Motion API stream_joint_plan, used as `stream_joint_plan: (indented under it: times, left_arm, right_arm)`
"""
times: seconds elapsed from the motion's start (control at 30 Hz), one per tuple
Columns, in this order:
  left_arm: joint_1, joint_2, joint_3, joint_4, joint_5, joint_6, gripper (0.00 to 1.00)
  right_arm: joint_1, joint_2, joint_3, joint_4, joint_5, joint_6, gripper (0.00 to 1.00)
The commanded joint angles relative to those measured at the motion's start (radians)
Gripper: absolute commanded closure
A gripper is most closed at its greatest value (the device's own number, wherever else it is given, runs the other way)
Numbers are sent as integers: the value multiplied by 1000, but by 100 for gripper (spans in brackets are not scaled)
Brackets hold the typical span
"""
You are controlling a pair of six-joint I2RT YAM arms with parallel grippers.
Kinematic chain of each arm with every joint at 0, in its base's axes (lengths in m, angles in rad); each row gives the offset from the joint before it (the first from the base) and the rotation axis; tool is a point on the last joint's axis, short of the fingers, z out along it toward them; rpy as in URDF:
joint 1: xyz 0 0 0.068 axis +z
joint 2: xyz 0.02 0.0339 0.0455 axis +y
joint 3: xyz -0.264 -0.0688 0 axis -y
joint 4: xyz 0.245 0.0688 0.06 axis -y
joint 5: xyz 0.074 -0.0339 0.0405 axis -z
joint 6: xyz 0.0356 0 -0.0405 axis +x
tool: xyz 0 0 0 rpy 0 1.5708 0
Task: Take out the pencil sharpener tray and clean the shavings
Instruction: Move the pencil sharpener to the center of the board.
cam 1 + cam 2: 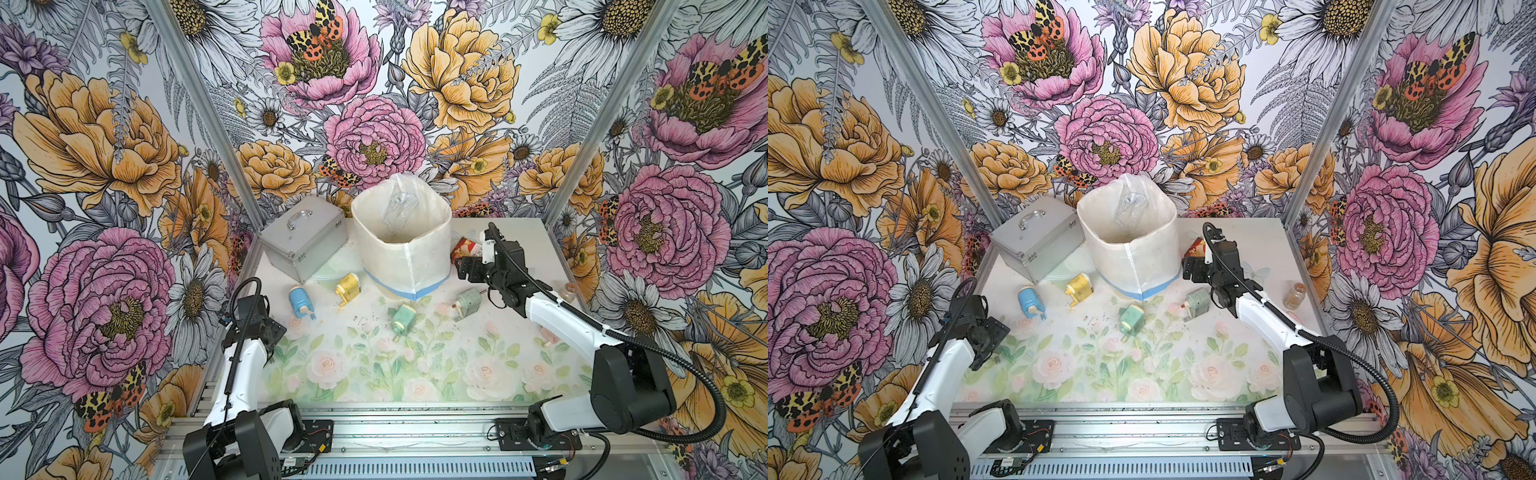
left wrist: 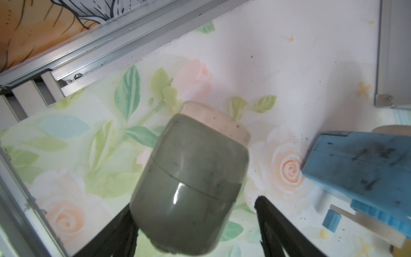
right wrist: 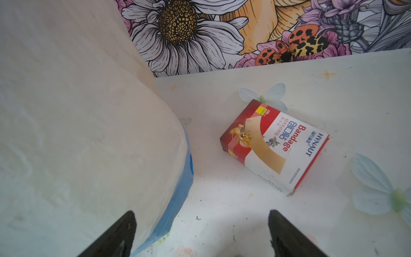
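Though dark specks dot it, the grey-green sharpener (image 2: 189, 178) gleams; beige-capped.

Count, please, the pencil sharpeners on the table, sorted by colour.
Blue sharpener: 1
Yellow sharpener: 1
Green sharpener: 1
Grey sharpener: 1
Olive-grey sharpener, at the left gripper: 1
Total: 5
A pink thing, half hidden by the right arm, is too unclear to count.

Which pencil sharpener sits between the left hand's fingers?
The dull grey-green plastic sharpener with the beige end, straddled by the left hand; the blue plastic sharpener lies beside it, outside the fingers.
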Motion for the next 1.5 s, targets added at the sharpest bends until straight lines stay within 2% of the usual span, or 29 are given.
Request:
stream_joint_plan:
  times: [0.0, 0.23, 0.47, 0.53, 0.63, 0.87, 0.97, 1.27, 1.47]
  left_arm:
    - [9, -7, -4, -4, -28, -5, 26]
    - [8, 0, -8, 7, -21, -3, 30]
    - [22, 40, -9, 33, 4, 14, 40]
    - [24, 46, -10, 44, 47, 20, 42]
    - [22, 49, -15, 58, 62, 22, 53]
    - [-2, 47, -13, 63, 74, 33, 60]
    - [-45, 40, -13, 63, 76, 33, 67]
    - [-188, -27, -39, 45, 70, -36, 72]
    - [-463, 5, -21, 25, -25, -128, 73]
  right_arm:
    - [6, -23, 7, 2, -7, 12, 6]
    - [5, -21, 4, 2, -10, 13, 6]
    - [6, -28, 3, 2, -15, 17, 6]
    - [6, -31, -1, 3, -16, 18, 6]
    - [6, -32, -2, 1, -17, 19, 6]
    - [6, -39, -3, 1, -23, 23, 6]
    - [8, -39, -3, 1, -26, 27, 6]
    - [15, -34, 2, 2, -33, 36, 6]
    - [27, -29, 3, 1, -31, 37, 6]
